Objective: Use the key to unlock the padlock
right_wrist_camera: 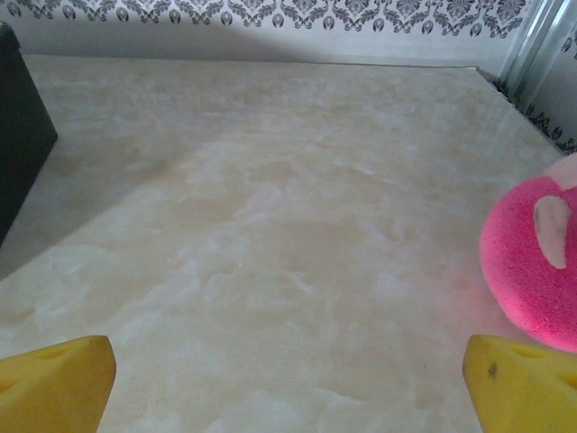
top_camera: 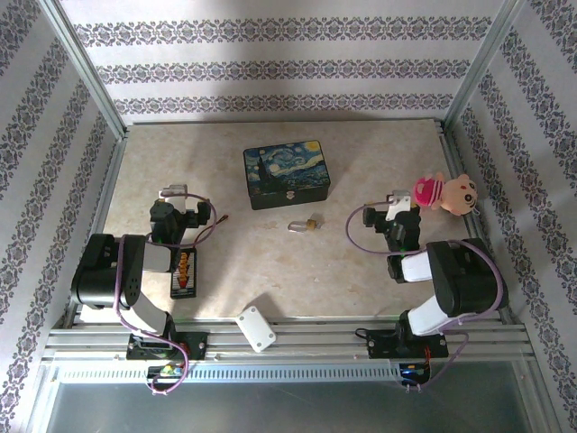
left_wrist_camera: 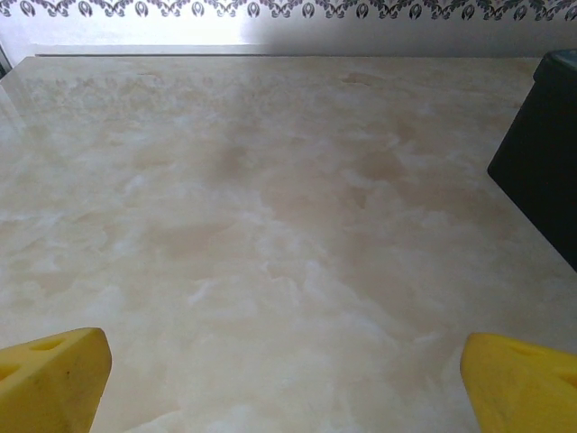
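Left pincer: released; its yellow fingertips stand wide apart above the bare worktop.
Right pincer: released, fingers spread, close beside the pink plush doll.
Padlock: lies on the worktop just in front of the painted box, between the two arms and apart from both; shackle towards the left.
Key: thin reddish sliver on the worktop, just right of the left wrist, well left of the padlock; detail too small to tell.
Striped bar: flat beside the left arm.
White block: at the near edge, between the two bases.
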Tool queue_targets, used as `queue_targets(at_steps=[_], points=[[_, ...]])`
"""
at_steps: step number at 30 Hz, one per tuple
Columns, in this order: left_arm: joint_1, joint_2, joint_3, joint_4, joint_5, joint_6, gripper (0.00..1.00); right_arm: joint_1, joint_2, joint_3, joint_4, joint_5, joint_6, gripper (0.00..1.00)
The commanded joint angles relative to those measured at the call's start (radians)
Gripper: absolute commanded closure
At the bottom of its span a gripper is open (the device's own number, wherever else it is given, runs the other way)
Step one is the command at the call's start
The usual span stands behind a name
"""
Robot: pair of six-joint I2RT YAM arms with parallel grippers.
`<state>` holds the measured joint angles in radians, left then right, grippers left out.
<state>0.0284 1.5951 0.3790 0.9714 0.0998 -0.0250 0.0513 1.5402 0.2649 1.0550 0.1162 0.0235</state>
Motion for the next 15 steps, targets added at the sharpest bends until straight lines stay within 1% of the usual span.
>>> queue_targets(at_steps=[1, 3, 5, 7, 11, 15], points=[[0.011, -0.003, 0.007, -0.020, 0.038, 0.021, 0.01, -0.038, -0.008, 0.055, -0.015, 0.049, 0.059, 0.02], [0.011, -0.002, 0.005, -0.015, 0.040, 0.022, 0.01, -0.036, -0.007, 0.067, -0.037, 0.028, 0.051, 0.02], [0.012, -0.003, 0.006, -0.017, 0.040, 0.023, 0.01, -0.041, -0.006, 0.073, -0.050, -0.027, 0.044, 0.02], [0.011, -0.003, 0.006, -0.017, 0.042, 0.023, 0.01, -0.054, -0.006, 0.108, -0.090, -0.155, 0.018, 0.02], [0.012, -0.002, 0.006, -0.017, 0.042, 0.022, 0.01, -0.085, -0.005, 0.096, -0.065, -0.310, 0.004, 0.02], [0.011, -0.002, 0.006, -0.017, 0.041, 0.022, 0.01, -0.085, -0.005, 0.096, -0.064, -0.307, 0.004, 0.02]])
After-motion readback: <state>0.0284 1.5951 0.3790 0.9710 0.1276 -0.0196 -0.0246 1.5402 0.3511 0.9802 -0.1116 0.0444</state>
